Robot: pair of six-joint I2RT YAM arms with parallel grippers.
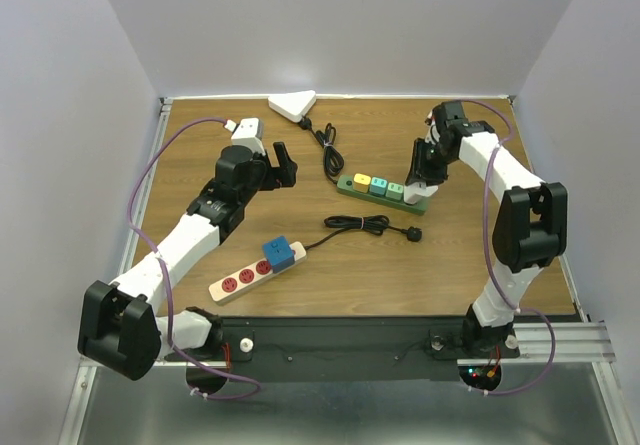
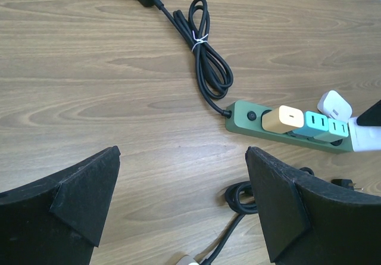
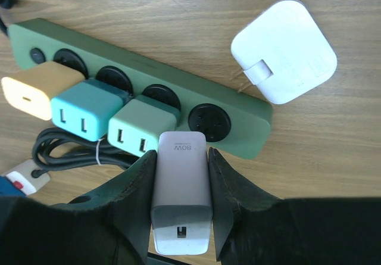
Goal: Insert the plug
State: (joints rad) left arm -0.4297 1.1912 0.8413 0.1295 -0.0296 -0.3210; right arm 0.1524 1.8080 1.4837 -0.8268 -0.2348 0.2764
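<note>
Right now the right claw [image 3: 181,158] is closed on a pale grey rectangular charger block marked 80W [image 3: 181,199], its two black fingers [image 3: 138,187] pressed against the block's long sides. The block sits just beside the long dark green power strip [image 3: 137,59], close to the empty round socket [image 3: 209,119] at the strip's end, and that socket is still uncovered. Whether the block touches the strip cannot be told. Three adapters fill the neighbouring sockets: a yellow one [image 3: 36,89], a teal one [image 3: 86,110] and a mint green one [image 3: 140,128]. A white square charger [image 3: 284,50] lies flat on the wooden worktop [image 2: 89,68] just past the strip's far edge. The left claw [image 2: 183,152] hangs above bare wood well apart from the strip, fingers spread wide and holding nothing.
</note>
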